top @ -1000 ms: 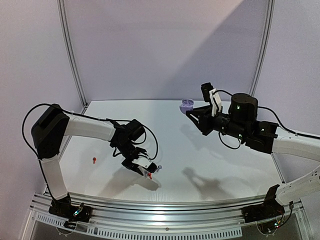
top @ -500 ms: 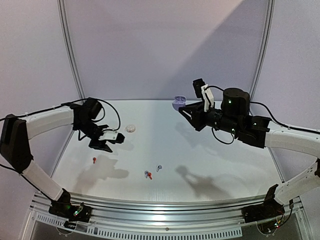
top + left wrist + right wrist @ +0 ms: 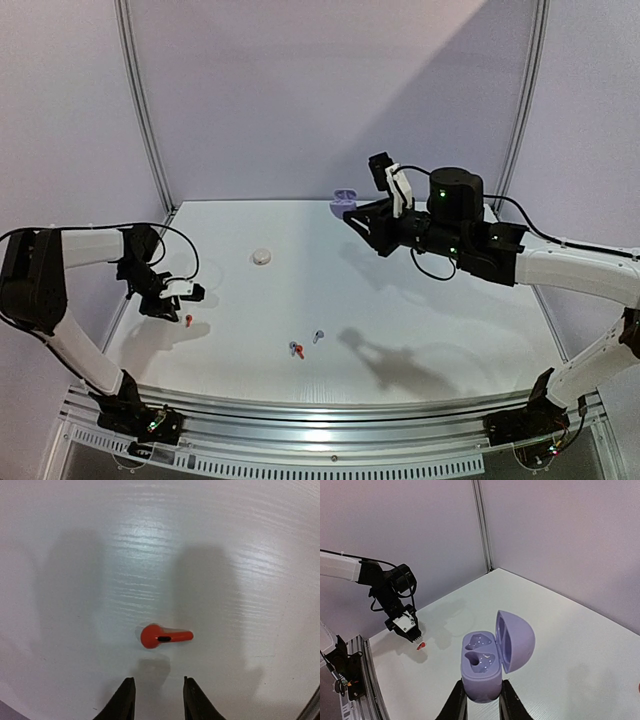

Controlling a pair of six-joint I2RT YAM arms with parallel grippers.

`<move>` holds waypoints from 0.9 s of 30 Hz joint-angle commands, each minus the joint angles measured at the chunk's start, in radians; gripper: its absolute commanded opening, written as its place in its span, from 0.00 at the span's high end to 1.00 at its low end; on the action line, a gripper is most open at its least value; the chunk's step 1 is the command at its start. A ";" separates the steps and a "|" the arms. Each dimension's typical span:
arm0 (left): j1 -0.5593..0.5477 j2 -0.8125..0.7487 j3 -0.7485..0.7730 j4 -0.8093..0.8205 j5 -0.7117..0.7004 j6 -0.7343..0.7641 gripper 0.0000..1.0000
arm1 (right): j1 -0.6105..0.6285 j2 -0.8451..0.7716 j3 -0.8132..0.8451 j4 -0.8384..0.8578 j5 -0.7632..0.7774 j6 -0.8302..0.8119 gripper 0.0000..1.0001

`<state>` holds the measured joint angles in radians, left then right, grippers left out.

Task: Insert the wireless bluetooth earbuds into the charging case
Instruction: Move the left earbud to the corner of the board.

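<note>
A red-orange earbud (image 3: 162, 636) lies flat on the white table at the far left (image 3: 188, 319), just ahead of my left gripper (image 3: 157, 695). That gripper (image 3: 166, 304) hangs over it, open, with nothing between its fingers. My right gripper (image 3: 481, 700) is shut on the lavender charging case (image 3: 481, 669), held up in the air over the back of the table (image 3: 344, 200). The case's lid (image 3: 516, 640) stands open and both wells look empty. A second red-orange earbud (image 3: 298, 350) and two pale lavender-grey ones (image 3: 318, 336) lie near the front middle.
A small round white case (image 3: 261, 257) sits closed on the table left of centre. Metal frame posts (image 3: 140, 110) rise at the back corners, and a rail (image 3: 320, 410) runs along the near edge.
My left arm has swung from the front middle, by the three earbuds there, out to the far left over the lone red earbud, its jaws narrowing. The right arm carried the case leftward and back.
</note>
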<state>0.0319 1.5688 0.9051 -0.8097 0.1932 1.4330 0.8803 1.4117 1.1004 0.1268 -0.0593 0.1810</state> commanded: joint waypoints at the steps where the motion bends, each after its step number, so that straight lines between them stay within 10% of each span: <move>1: 0.003 0.058 -0.025 0.042 -0.012 0.005 0.68 | -0.009 -0.015 0.013 -0.020 0.008 -0.003 0.92; 27: -0.193 0.139 -0.052 0.076 0.009 -0.026 0.88 | -0.008 -0.047 -0.029 -0.015 0.033 0.002 0.92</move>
<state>-0.0822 1.6711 0.8982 -0.7586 0.1680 1.4231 0.8803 1.3804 1.0866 0.1127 -0.0376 0.1814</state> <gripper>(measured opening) 0.185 0.190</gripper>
